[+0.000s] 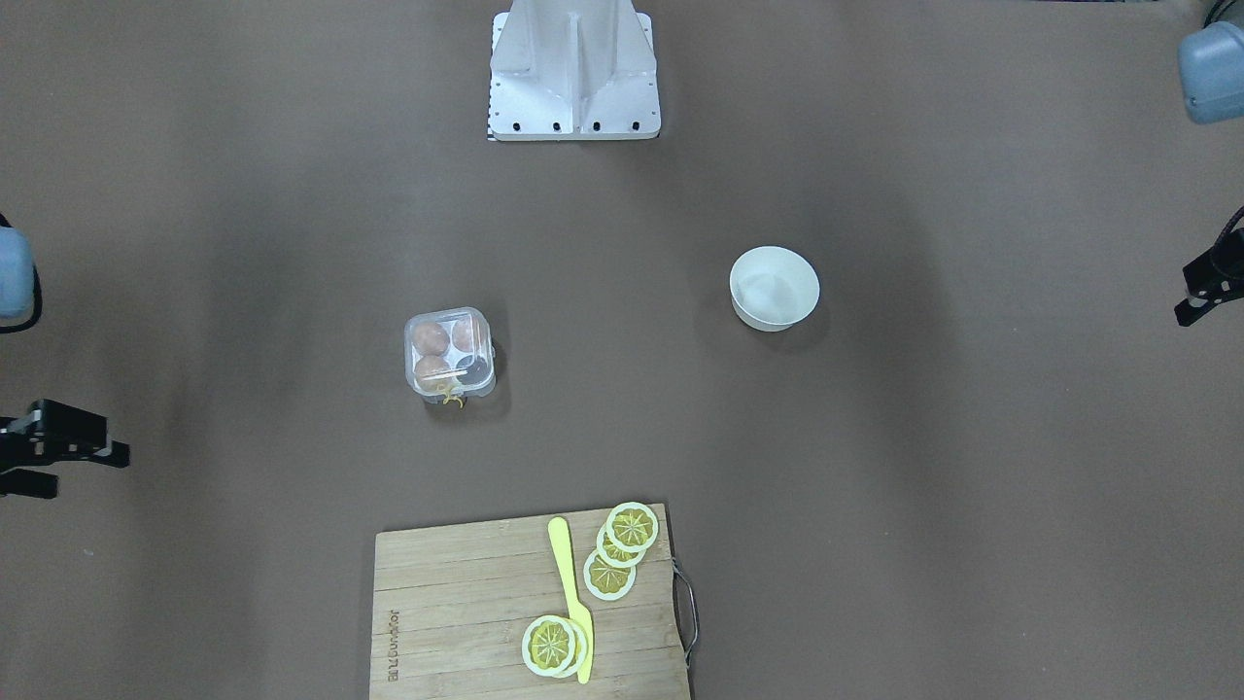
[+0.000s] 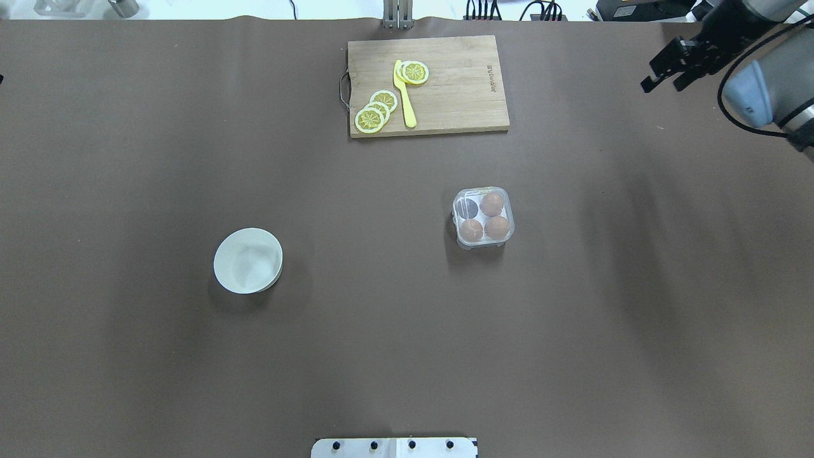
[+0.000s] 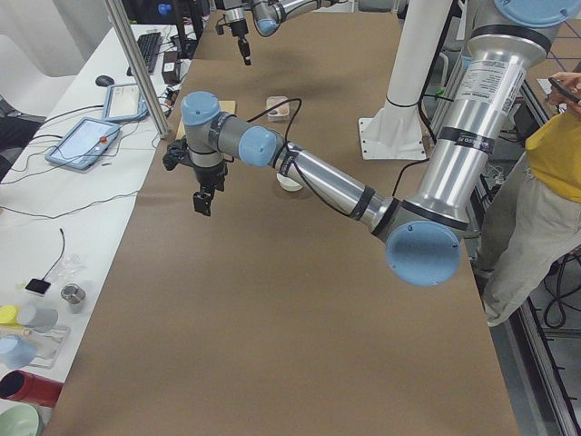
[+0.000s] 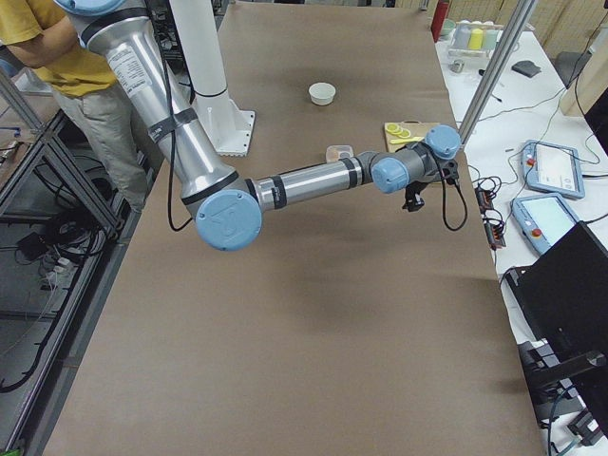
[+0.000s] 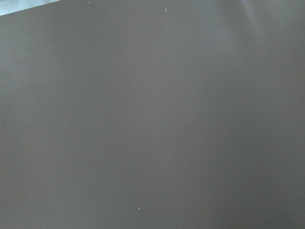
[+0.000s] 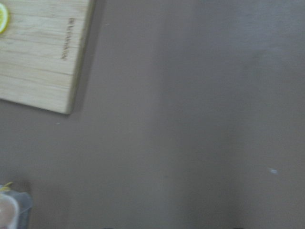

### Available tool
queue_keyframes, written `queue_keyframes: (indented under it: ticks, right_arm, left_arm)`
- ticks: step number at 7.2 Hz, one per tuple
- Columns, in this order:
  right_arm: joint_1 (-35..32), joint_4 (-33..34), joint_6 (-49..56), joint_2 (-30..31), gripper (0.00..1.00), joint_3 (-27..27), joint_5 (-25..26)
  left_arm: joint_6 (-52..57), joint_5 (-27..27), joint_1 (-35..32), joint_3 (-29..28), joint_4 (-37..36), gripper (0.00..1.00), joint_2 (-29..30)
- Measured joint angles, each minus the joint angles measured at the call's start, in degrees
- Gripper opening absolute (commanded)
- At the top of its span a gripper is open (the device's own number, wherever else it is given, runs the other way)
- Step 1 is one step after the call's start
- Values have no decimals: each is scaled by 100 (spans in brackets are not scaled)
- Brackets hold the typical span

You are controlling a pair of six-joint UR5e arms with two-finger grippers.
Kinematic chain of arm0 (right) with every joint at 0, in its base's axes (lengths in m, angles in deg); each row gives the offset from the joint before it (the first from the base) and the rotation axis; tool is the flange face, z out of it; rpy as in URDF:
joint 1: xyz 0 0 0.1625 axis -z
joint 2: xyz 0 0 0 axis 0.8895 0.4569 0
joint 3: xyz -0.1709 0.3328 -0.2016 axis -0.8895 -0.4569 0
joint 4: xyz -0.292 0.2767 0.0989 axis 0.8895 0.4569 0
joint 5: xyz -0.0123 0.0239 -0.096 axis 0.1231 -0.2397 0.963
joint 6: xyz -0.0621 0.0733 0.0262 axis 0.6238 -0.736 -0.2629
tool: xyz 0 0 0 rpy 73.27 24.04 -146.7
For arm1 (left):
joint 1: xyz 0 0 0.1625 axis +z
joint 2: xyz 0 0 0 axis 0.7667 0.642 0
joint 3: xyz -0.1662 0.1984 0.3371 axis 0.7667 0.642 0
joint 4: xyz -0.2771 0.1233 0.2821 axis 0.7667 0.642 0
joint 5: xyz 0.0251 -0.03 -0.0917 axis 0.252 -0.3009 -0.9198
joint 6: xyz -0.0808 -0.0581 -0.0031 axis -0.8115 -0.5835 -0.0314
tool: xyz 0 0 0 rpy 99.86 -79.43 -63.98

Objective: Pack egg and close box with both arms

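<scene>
The clear box stands right of the table's middle with its lid down; it also shows in the front view. Three brown eggs lie in it; the fourth cell is dark. A yellow string hangs at its front. My right gripper is open and empty, high at the far right edge, well away from the box. My left gripper is cut by the frame edge, far from the box, with its two fingers apart and nothing between them.
A white bowl stands empty on the left half. A wooden cutting board at the far side carries lemon slices and a yellow knife. The board's corner shows in the right wrist view.
</scene>
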Motion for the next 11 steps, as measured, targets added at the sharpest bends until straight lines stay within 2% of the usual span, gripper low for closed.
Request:
queue_keyframes:
  ticks: [2, 4, 5, 6, 8, 11]
  right_arm:
    - [-589, 58, 637, 488, 100, 76, 836]
    - [-1003, 235, 1130, 748, 100, 89, 1495]
    - [-1110, 369, 1198, 824, 100, 91, 1651]
    - [-1177, 500, 1234, 900, 100, 93, 1745]
    - [-1249, 681, 1257, 977, 100, 106, 1822]
    - [-1275, 738, 1341, 1368, 100, 558, 1832]
  left_arm:
    - [16, -18, -229, 41, 131, 97, -380]
    - [24, -85, -521, 56, 850, 97, -1112]
    - [23, -285, -726, 54, 1116, 97, -1430]
    - [18, -732, -1001, 41, 1224, 97, -1650]
    - [-22, -1289, -1358, 11, 1262, 97, -1889]
    - [-19, -1210, -1519, 7, 1281, 97, -2090]
